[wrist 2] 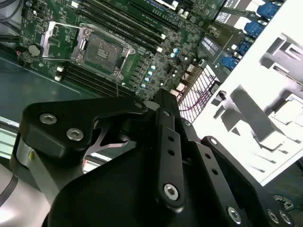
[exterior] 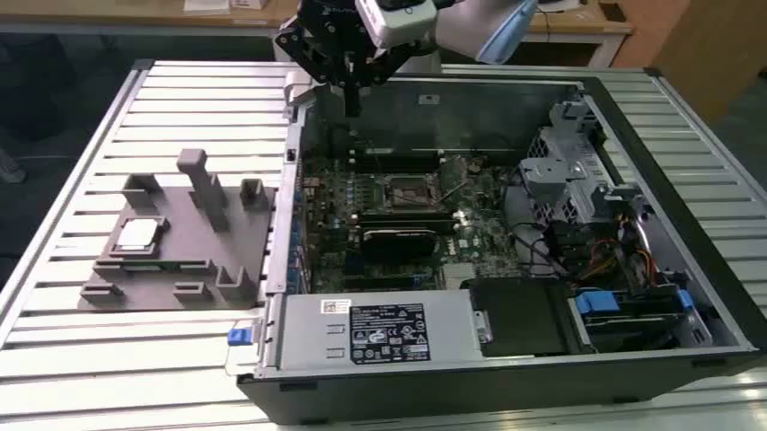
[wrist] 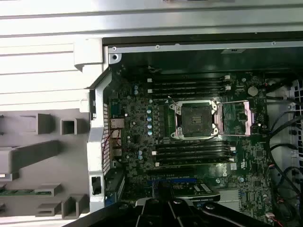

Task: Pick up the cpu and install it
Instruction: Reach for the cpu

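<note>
The cpu [exterior: 138, 233], a small silvery-white square, lies flat on the grey fixture [exterior: 180, 269] on the slatted table, at the exterior view's left of the open computer case [exterior: 671, 224]. My gripper [exterior: 351, 108] hangs above the case's far left corner, well away from the cpu, fingers together and pointing down with nothing in them. The dark metal-framed socket [exterior: 408, 190] sits mid-motherboard with its load plate swung open, and it appears in both wrist views [wrist: 196, 120] [wrist 2: 102, 49]. In the first wrist view the gripper [wrist: 170, 209] is at the picture's edge.
The fixture carries several upright posts [exterior: 198, 180]. Inside the case are memory slots [wrist: 189, 85], a black cooler [exterior: 401, 241], a drive cage with cables [exterior: 576, 197] and a labelled power supply [exterior: 383, 328]. Wooden desks [exterior: 563, 27] stand behind the table.
</note>
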You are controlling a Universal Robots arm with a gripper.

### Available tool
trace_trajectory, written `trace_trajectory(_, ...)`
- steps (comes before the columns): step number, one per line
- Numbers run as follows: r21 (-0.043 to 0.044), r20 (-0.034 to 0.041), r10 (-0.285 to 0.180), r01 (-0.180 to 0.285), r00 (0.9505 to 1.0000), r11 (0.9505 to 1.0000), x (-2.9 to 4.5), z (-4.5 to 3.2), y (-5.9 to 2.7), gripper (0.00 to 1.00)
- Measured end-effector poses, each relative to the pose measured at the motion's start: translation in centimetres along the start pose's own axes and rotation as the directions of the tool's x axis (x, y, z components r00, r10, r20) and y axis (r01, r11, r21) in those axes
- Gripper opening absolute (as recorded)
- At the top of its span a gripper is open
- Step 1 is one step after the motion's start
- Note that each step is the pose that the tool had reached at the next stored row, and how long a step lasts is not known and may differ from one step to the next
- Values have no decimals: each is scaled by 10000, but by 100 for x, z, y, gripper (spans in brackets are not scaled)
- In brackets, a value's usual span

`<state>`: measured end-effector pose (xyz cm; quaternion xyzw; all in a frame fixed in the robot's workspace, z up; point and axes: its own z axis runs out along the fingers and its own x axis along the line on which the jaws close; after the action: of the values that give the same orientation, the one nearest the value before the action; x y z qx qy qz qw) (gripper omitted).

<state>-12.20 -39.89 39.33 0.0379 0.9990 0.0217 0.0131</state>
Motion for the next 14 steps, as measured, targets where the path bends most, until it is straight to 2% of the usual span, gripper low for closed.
trace_trajectory(14,0,0,1,-1,10000,10000,13,-1,-1,11)
